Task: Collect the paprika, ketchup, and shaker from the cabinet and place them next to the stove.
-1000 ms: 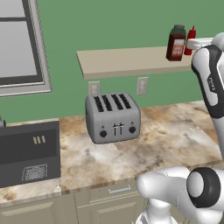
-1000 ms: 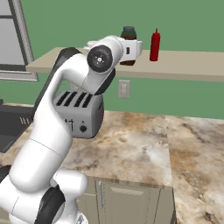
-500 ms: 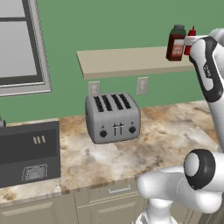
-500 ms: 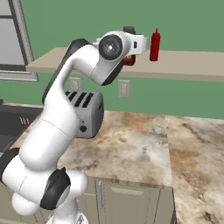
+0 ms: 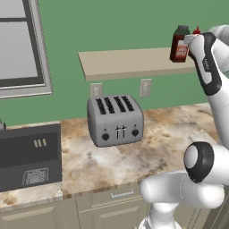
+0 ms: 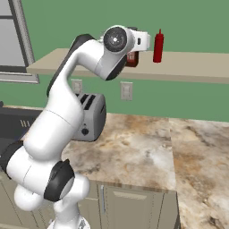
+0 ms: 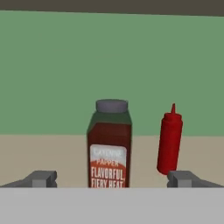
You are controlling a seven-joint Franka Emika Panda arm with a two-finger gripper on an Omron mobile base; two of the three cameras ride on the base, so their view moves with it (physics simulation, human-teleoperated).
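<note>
The paprika (image 7: 110, 144), a dark red jar with a grey lid and a pale label, stands on the tan cabinet shelf (image 5: 134, 62) against the green wall. In the hand view it is straight ahead, centred between my fingertips (image 7: 41, 178). My gripper (image 7: 113, 179) is open, a little short of the jar and holding nothing. The ketchup (image 7: 169, 142), a slim red bottle, stands just right of the jar. From the right base view my hand covers most of the paprika (image 6: 131, 58), with the ketchup (image 6: 158, 46) beside it. The shaker and the stove are out of view.
A silver four-slot toaster (image 5: 115, 120) sits on the marble counter (image 5: 170, 134) under the shelf. A dark sink is set into the counter's left end below a window (image 5: 18, 44). Two wall outlets (image 5: 144, 87) sit beneath the shelf.
My arm has lifted and reached in, bringing the hand up level with the shelf and closer to the paprika. The jaws have stayed open. The jar and bottle have not moved.
</note>
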